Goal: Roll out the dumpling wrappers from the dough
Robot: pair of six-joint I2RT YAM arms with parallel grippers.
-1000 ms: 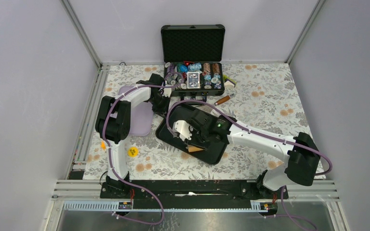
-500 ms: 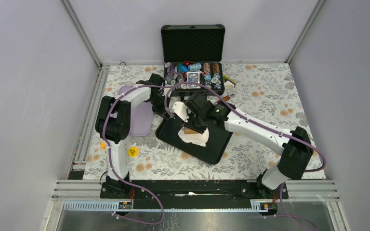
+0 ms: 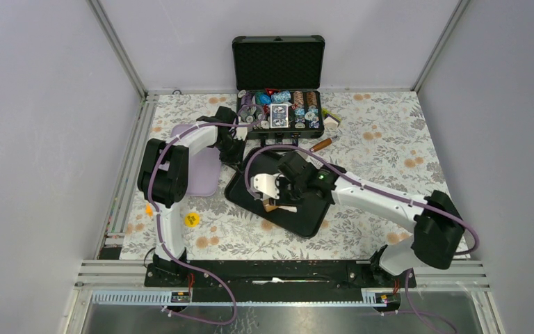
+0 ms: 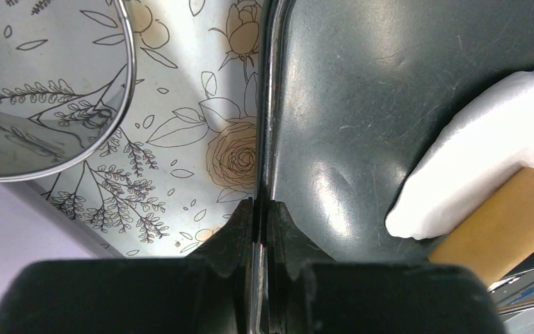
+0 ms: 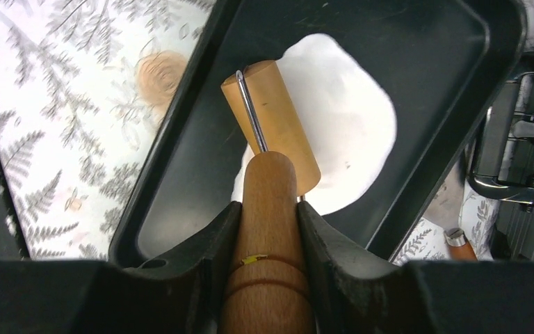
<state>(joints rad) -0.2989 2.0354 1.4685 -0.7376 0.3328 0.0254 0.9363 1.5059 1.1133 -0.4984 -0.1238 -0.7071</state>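
The dough (image 5: 351, 129) is a flat, irregular white sheet in the black tray (image 5: 181, 167). My right gripper (image 5: 268, 209) is shut on the wooden handle (image 5: 268, 236) of a small roller, whose wooden barrel (image 5: 271, 122) rests on the dough's near edge. In the top view the right gripper (image 3: 278, 198) covers most of the dough (image 3: 289, 208). My left gripper (image 4: 263, 209) is shut on the tray's rim (image 4: 268, 125), midway along the tray's left side. The dough (image 4: 480, 153) and the barrel (image 4: 500, 226) show in the left wrist view. No round dumpling wrappers are in view.
A steel ring cutter (image 4: 122, 90) stands on the floral cloth left of the tray. A lavender board (image 3: 205, 170) lies further left. An open black case of poker chips (image 3: 278, 104) is at the back. A wooden-handled tool (image 3: 322, 144) lies behind the tray. A yellow disc (image 3: 191, 220) lies near the left arm.
The right gripper pushed the roller to the tray's far side, baring the dough, then drew it back toward the near side. The left gripper has not moved.
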